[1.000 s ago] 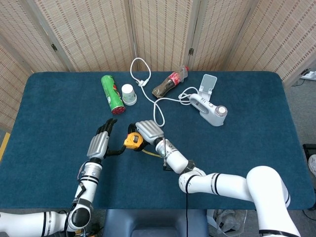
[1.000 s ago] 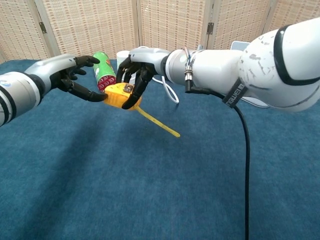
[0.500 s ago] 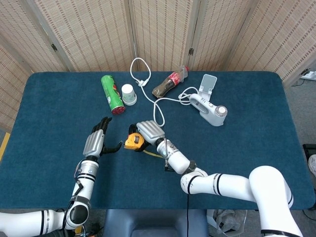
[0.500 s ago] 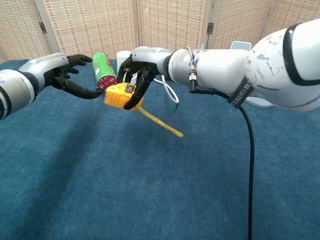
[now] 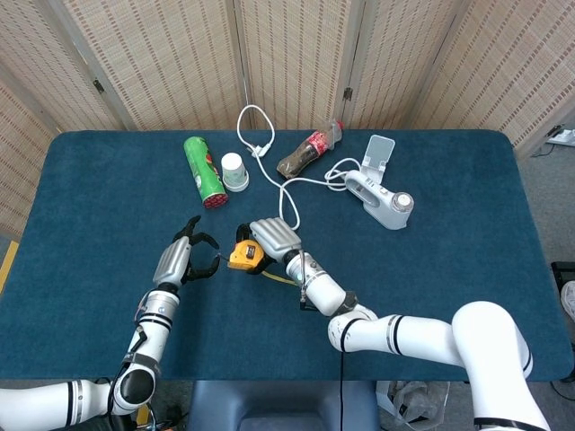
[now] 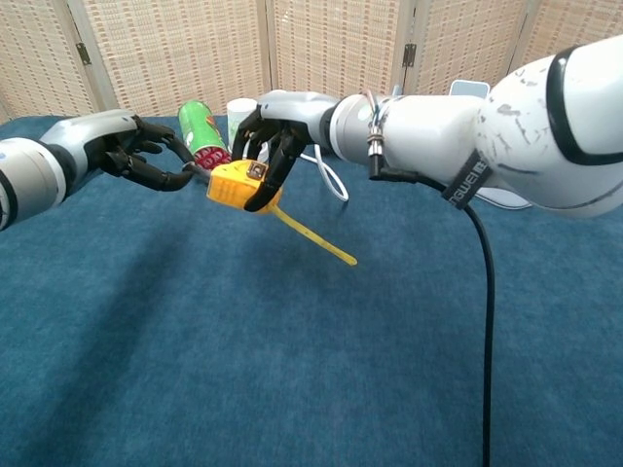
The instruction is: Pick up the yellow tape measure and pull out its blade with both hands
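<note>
While held off the table: tape measure (image 6: 237, 184) sits in the right hand (image 6: 275, 131), raised above the blue cloth (image 6: 292, 370), just right of the left hand (image 6: 136, 156).
Strap: yellow strip (image 6: 316, 237), running from the case down and right toward the camera in the chest view; long axis slants, free tip lowest and nearest, apart from both hands.
Case look: yellow, boxy, small dark button patch on top; dark blade end out of its left side.
Right hand: fingers curled over top and front of the case, gripping it.
Left hand: fingers curled in next to the blade end; cannot tell whether they actually pinch it.
Behind: green can (image 5: 204, 171) lying on its side, white cup (image 5: 234, 171) beside it, cola bottle (image 5: 309, 151) lying down, white cable (image 5: 269, 171) looping to the white charger stand (image 5: 380, 189).
Far: woven screen panels (image 5: 287, 54).
</note>
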Tool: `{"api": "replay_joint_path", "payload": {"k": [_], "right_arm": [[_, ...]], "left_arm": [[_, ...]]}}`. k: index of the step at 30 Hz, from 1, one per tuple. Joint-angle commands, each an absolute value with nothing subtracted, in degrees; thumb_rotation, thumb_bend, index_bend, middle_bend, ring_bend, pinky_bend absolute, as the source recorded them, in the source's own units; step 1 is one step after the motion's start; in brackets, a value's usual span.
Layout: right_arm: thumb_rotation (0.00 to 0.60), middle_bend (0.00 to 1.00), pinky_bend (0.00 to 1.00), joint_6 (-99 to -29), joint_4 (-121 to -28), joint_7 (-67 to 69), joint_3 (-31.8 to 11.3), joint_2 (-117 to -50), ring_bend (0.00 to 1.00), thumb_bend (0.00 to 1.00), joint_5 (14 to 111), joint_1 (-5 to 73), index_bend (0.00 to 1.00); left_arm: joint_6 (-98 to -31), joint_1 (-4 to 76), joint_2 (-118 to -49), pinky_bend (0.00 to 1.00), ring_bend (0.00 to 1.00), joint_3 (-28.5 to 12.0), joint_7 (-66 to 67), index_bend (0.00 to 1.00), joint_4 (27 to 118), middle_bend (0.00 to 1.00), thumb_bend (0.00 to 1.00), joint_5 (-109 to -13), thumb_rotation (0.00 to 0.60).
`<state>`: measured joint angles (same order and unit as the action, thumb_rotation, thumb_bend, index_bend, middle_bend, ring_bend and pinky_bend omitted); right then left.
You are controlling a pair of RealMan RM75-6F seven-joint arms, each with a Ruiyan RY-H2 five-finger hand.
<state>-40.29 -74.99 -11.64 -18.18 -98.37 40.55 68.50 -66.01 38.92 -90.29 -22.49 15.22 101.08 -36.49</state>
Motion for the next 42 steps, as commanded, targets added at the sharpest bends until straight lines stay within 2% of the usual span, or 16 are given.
{"api": "replay_joint_path", "payload": {"k": [1,7,15,22,31,42], "right_arm": [[0.600,0.52,0.34,-40.32,-74.95,-11.86,-18.11,-98.37,0.47,0.07,40.31,68.57,0.56],[0.600,0.52,0.34,-40.51,-75.26,-12.19,-18.10,-98.10,0.47,0.07,39.87,68.57,0.56],[0.600,0.52,0.34,-40.57,-75.48,-12.41,-17.83,-97.62,0.47,0.07,39.41,68.30,0.56],[0.600,0.52,0.34,-40.60,-75.83,-12.61,-17.61,-96.86,0.47,0.07,39.12,68.00,0.56],[0.600,0.52,0.34,-40.75,-78.17,-13.29,-16.14,-93.18,0.47,0.07,39.76,66.45,0.56],[0.600,0.52,0.34,-42.47,-84.16,-13.10,-12.95,-85.26,0.47,0.07,43.40,61.73,0.56]], "left_arm": [[-66.00,38.94,-90.53,0.00,0.00,-22.56,14.50,0.53,100.68,0.01,0.45,-36.66,0.600],[-65.83,38.97,-90.87,0.00,0.00,-22.53,13.33,0.62,99.31,0.05,0.45,-36.42,0.600],[-67.38,38.66,-91.20,0.00,0.00,-22.48,12.73,0.67,97.97,0.08,0.48,-37.15,0.600],[-67.59,38.28,-90.60,0.00,0.00,-22.25,12.94,0.69,97.75,0.08,0.55,-36.86,0.600],[-67.34,37.51,-88.57,0.00,0.00,-22.90,12.83,0.69,96.25,0.08,0.55,-35.19,0.600],[-64.89,35.02,-84.00,0.00,0.00,-22.83,10.60,0.69,93.80,0.08,0.55,-33.74,0.600]]}}
